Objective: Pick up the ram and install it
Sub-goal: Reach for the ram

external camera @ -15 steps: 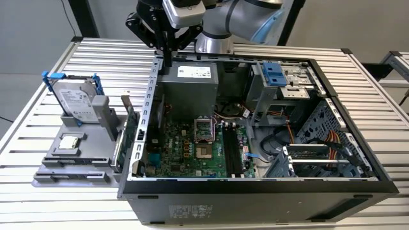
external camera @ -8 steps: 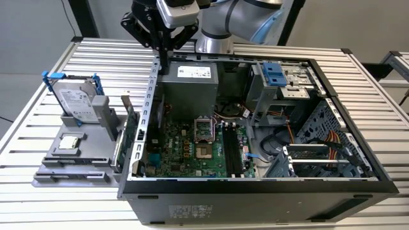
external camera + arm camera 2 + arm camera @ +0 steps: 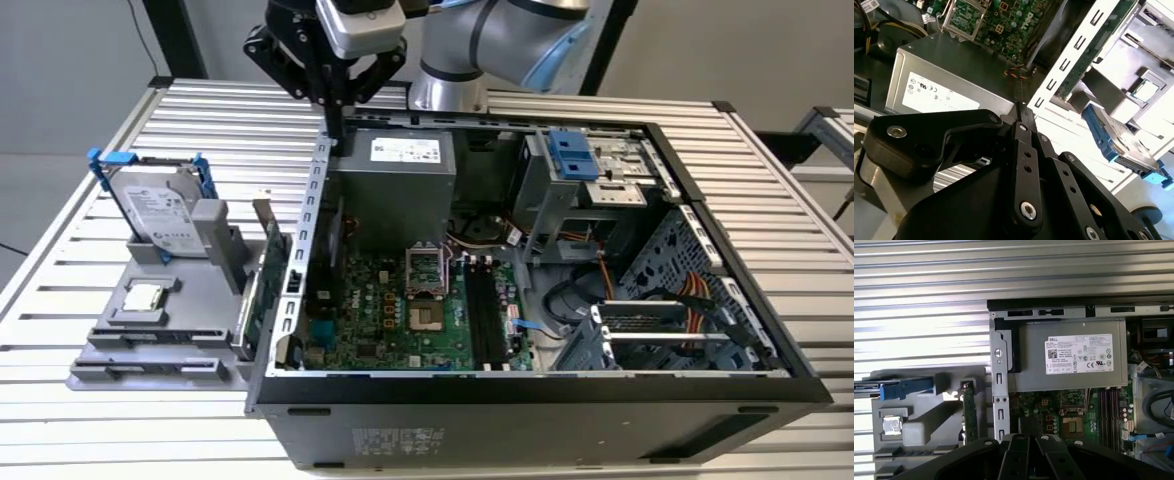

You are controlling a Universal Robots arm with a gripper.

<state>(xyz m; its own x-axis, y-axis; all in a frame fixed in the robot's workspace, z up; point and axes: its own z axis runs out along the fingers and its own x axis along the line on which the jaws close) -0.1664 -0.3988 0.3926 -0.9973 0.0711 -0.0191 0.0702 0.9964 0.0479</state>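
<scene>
Black metal, the end effector [image 3: 334, 138] hangs from the arm [image 3: 507, 40] with its fingers pointing down. In the exterior view it is high over the rear corner of the open computer case [image 3: 315, 200], above the side wall on the exterior view's left. Its jaws are drawn almost fully together. In the second wrist view nothing is pinched between them. The ram is not in the grip.

Just beyond the tips in that view lies the grey power supply [image 3: 954, 65] at the rear of the case. In the first wrist view the green motherboard [image 3: 1036, 405] lies below the end effector, and its long dark memory slots [image 3: 1109, 415] lie off to one side.

Outside the case, at the exterior view's left, a grey fixture [image 3: 200, 305] sits on the slatted metal tabletop [image 3: 80, 430]. A silver hard drive [image 3: 158, 215] in a blue frame stands upright at the fixture's far end. A square processor chip [image 3: 144, 297] lies flat nearer the front. A green expansion card [image 3: 274, 265] stands on edge just beside the case wall.
</scene>
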